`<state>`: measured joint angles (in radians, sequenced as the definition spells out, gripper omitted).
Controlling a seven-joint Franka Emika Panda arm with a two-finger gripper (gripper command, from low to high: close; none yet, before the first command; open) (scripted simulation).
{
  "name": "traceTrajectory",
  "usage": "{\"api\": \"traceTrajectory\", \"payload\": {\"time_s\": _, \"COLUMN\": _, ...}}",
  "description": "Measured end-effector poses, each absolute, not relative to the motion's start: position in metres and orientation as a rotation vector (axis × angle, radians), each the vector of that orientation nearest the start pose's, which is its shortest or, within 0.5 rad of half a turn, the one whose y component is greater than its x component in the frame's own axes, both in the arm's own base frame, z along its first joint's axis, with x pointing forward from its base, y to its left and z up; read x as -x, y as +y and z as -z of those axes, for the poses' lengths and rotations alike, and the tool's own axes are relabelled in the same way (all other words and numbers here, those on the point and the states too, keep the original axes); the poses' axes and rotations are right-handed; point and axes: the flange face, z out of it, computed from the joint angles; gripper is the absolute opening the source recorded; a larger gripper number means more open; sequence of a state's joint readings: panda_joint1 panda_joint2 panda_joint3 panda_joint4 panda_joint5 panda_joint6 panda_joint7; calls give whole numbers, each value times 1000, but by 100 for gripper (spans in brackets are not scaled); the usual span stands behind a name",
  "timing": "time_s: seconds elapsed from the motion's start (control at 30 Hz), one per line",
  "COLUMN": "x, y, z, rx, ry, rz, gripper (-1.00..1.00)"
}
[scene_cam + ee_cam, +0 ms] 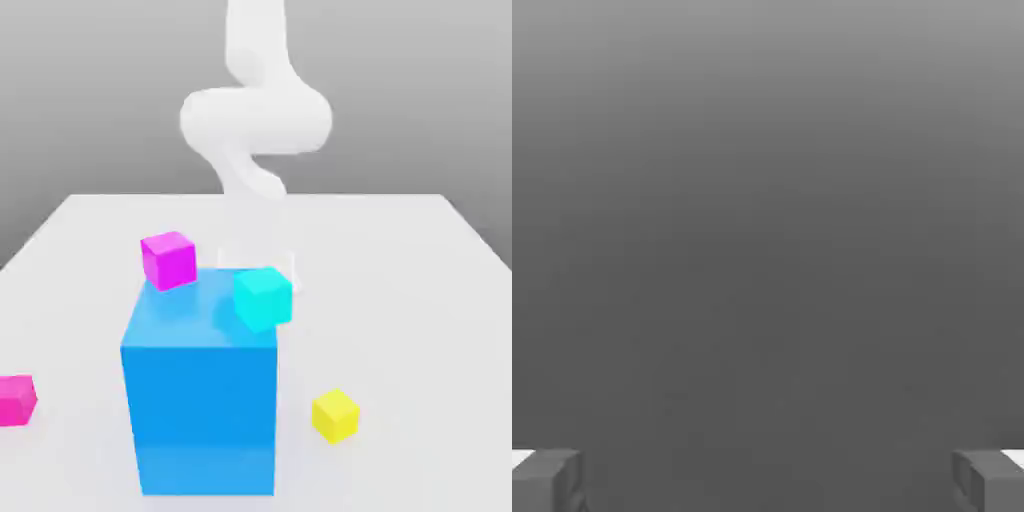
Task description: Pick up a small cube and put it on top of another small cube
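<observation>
Gripper jaws wide open, nothing in grip. Cyan cube at approx 1 o'clock on blue box, by its edge; magenta cube at 11. Off-centre grasp or nudge might tip cyan off, esp. edge side.

Small magenta cube and cyan cube seen on blue block; yellow cube, pink cube seen on white surface.

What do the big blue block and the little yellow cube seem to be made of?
Blue block: perhaps smooth plastic, slightly glossy; its sides are even, with no grain. Yellow cube: possibly matte plastic or painted wood; its flat, uniform color leaves that open.
</observation>
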<state>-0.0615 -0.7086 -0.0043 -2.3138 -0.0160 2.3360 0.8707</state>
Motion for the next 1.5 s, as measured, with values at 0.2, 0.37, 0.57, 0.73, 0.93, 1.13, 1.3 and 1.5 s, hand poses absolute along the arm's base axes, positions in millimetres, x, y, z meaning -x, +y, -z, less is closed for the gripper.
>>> {"api": "traceTrajectory", "payload": {"time_s": 0.2, "x": -436, "y": -105, "z": -576, "rx": 2314, "ry": 1661, "rz": 772, "gripper": 0}}
{"api": "traceTrajectory", "payload": {"time_s": 0.37, "x": -451, "y": -178, "z": -486, "rx": 2158, "ry": 2007, "rz": 603, "gripper": 0}}
{"api": "traceTrajectory", "payload": {"time_s": 0.57, "x": -431, "y": -263, "z": -372, "rx": 1881, "ry": 2394, "rz": 383, "gripper": 0}}
{"api": "traceTrajectory", "payload": {"time_s": 0.73, "x": -385, "y": -319, "z": -277, "rx": 1586, "ry": 2669, "rz": 186, "gripper": 0}}
{"api": "traceTrajectory", "payload": {"time_s": 0.93, "x": -340, "y": -344, "z": -176, "rx": 1321, "ry": 2848, "rz": 7, "gripper": 0}}
{"api": "traceTrajectory", "payload": {"time_s": 1.13, "x": -337, "y": -345, "z": -137, "rx": 1310, "ry": 2855, "rz": 2, "gripper": -100}}
{"api": "traceTrajectory", "payload": {"time_s": 1.3, "x": -337, "y": -345, "z": -142, "rx": 1308, "ry": 2856, "rz": 2, "gripper": -100}}
{"api": "traceTrajectory", "payload": {"time_s": 1.5, "x": -367, "y": -324, "z": -199, "rx": 1513, "ry": 2738, "rz": 12, "gripper": -100}}
